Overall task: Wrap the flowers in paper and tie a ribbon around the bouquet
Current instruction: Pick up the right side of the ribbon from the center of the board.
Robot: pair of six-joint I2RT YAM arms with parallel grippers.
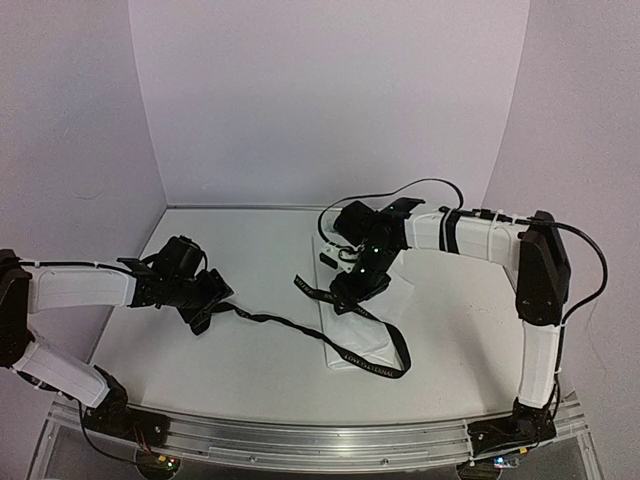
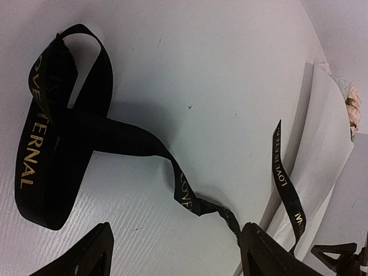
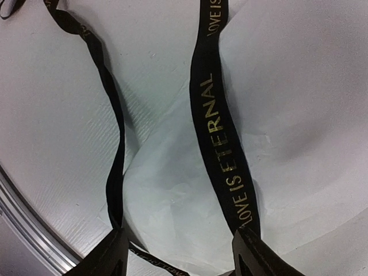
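Aluminium rail (image 1: pixel 330 438), white table (image 1: pixel 200 370) under black ribbon (image 1: pixel 270 322), pale lilac walls (image 1: pixel 330 100) behind

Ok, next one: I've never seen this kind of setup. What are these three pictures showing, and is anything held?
Two robot arms are bolted at the near edge of a white table. The wide picture looks down from above and behind them; the other two come from a camera on each wrist, looking past that arm's fingers. On the table lies a white paper bundle with flowers showing at one end, and a long black ribbon with gold lettering draped over it. The left hand and right hand are open over the ribbon; neither seems to grip anything.
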